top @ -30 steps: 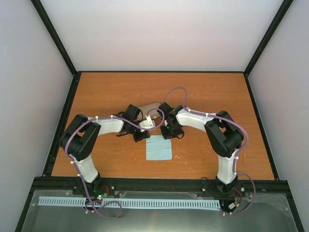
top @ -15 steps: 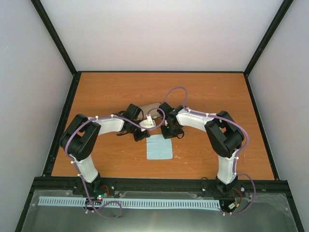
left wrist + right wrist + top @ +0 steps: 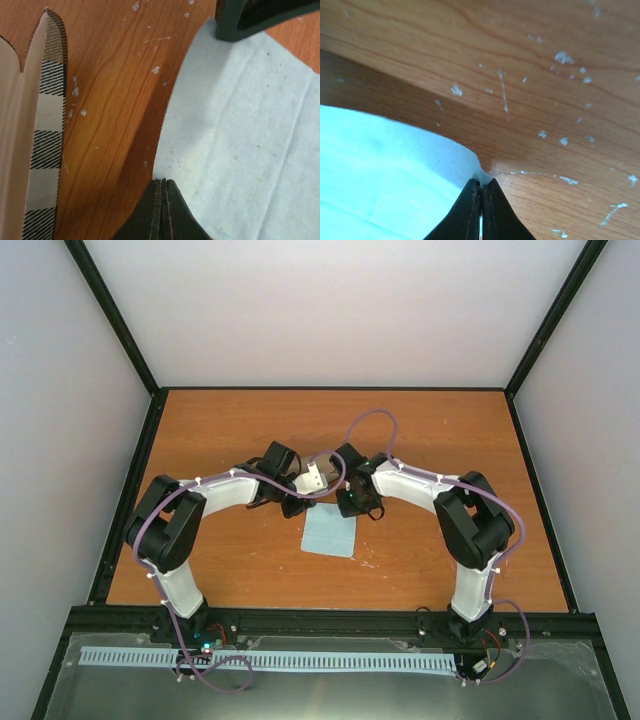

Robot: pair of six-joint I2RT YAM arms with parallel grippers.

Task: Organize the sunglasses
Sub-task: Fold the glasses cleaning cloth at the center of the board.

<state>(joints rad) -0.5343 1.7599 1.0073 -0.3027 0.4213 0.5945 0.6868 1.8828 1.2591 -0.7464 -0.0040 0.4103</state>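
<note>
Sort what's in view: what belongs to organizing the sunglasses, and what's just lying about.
Job: cloth, pinched by left gripper and right gripper; case, likely. Sunglasses not in view.
Lying about: only white specks on the table.

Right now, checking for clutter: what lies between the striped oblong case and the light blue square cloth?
In the left wrist view, only bare wooden tabletop separates the striped case from the light blue cloth.

Wooden table (image 3: 200,430) bears blue cloth (image 3: 330,536), striped case (image 3: 45,150).
</note>
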